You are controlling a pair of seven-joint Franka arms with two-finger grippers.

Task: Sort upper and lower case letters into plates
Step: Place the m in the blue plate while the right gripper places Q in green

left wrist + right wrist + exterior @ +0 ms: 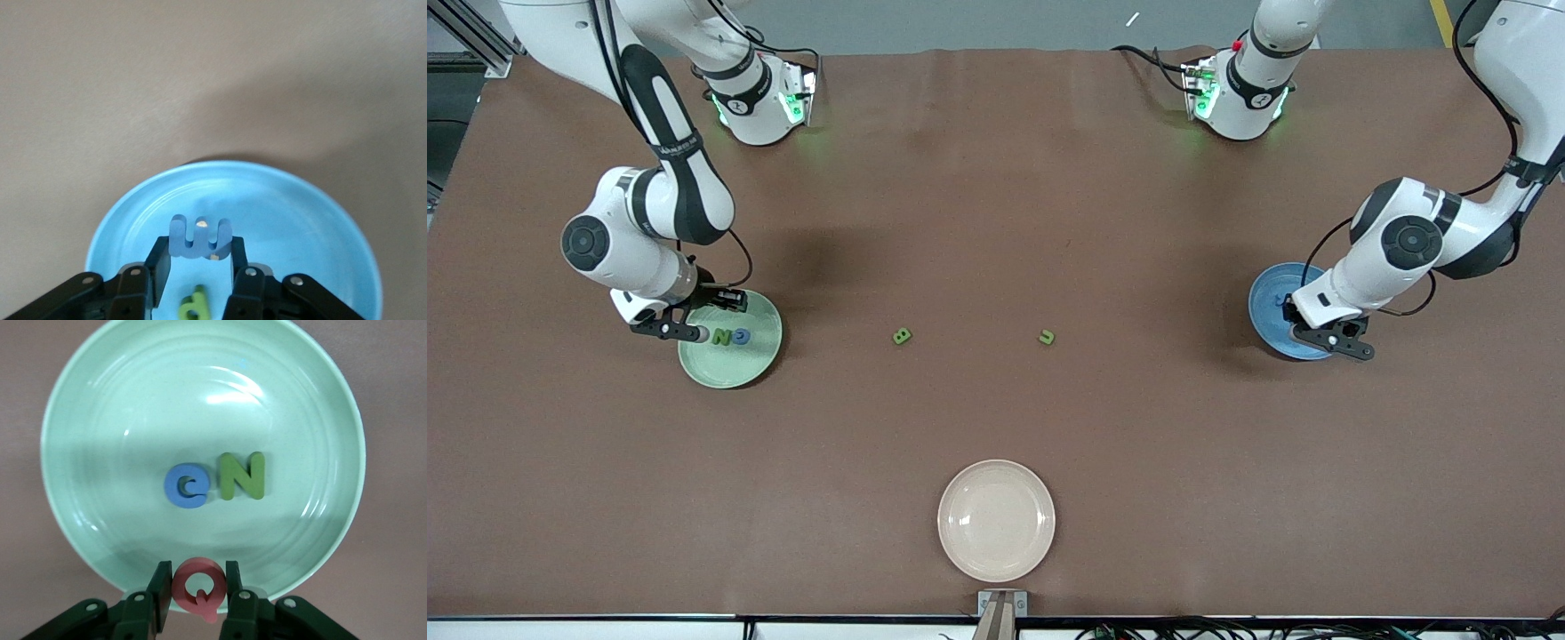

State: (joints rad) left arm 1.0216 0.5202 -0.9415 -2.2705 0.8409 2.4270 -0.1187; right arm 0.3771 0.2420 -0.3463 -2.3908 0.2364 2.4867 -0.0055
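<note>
Both arms are caught mid-delivery, each gripper hanging over its own plate with a letter pinched between its fingers. The right gripper (198, 587) holds the pink-red Q (198, 585) upright over the rim of the mint plate (87, 407), at the six o'clock edge as its wrist camera sees it; the blue G (187, 487) and green N (243, 476) already lie flat side by side near the plate's middle, toward twelve o'clock from the fingers. The left gripper (198, 257) grips the blue m (199, 237) by its sides over the blue plate (320, 220), with the green p (193, 304) lying on the plate directly beneath the fingers.

On the open table between the two plates sit the green B (902, 336) and green u (1047, 337), well apart, the B toward the right arm's end and the u toward the left arm's. The cream plate (996, 520) lies nearer the front camera and holds nothing.

The Q hangs over the very edge, so a release there could likely tip it off the plate; easing toward the G and N looks safer. The m is well inside its rim, and dropping it clear of the p appears to be the only concern.
</note>
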